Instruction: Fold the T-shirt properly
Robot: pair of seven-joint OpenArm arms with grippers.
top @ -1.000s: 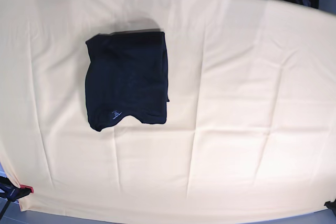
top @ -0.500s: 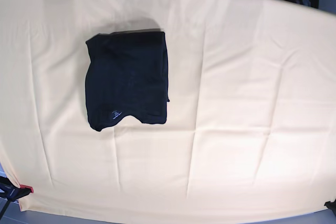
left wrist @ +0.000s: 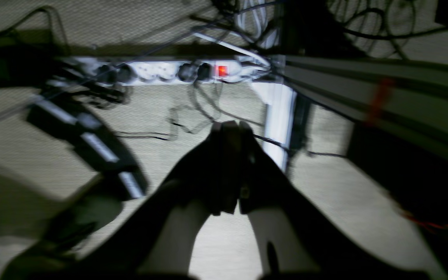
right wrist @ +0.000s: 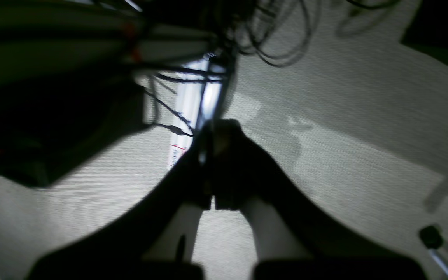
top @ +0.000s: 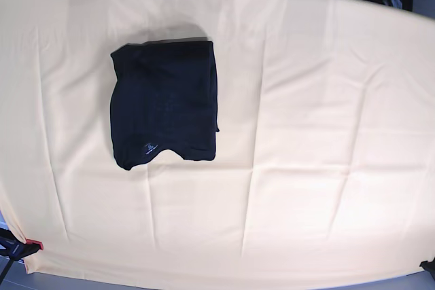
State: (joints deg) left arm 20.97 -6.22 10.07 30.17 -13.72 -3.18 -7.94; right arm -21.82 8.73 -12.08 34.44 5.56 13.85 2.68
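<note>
Yellow cloth (top: 306,134) covers the whole table, with soft creases in it. On its left part lies the T-shirt (top: 165,103), folded into a compact black rectangle. Both arms are away from it, over the floor with cables. The left gripper (left wrist: 230,130) and the right gripper (right wrist: 218,128) have their jaws pressed together, holding nothing.

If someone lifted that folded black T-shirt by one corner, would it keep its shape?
Probably not. The T-shirt looks like soft fabric with rounded, slightly uneven edges, so it would likely droop and come unfolded. It lies flat in a thin stack, so it seems light. Pushed across the creased yellow cloth, it might bunch up rather than slide.
</note>
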